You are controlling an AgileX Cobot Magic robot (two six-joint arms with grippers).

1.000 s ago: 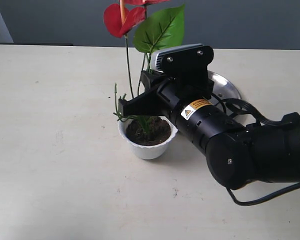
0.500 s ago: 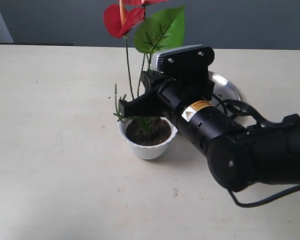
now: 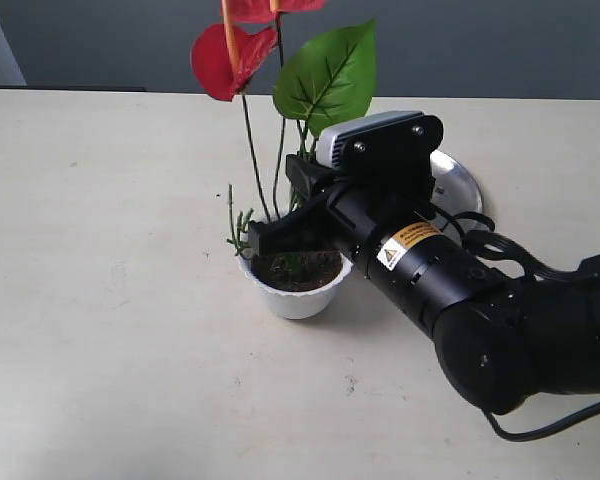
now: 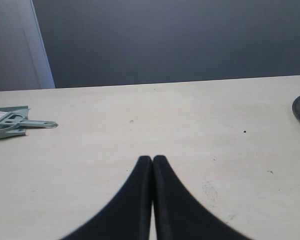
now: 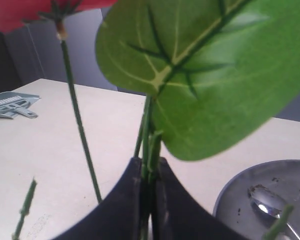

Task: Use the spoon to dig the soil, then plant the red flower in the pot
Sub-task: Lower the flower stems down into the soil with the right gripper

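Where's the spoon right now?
In the right wrist view the spoon lies on the steel plate, beside the stems held by the right gripper. In the exterior view that plate sits behind the right arm, right of the pot.

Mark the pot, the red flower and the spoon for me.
pot (image 3: pixel 298 295), exterior view, white front wall.
red flower (image 3: pixel 218 58), exterior view, lower red petal.
spoon (image 5: pixel 264 198), right wrist view, shiny bowl on the steel plate.

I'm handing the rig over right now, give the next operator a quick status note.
Right gripper: jaws shut on the red flower stems, holding them upright in the pot.
Left gripper: jaws shut, empty, above bare table.
Soil is in the pot; spoon lies on the steel plate.
Digging looks done. Left: release the stems, check the flower stands, withdraw.
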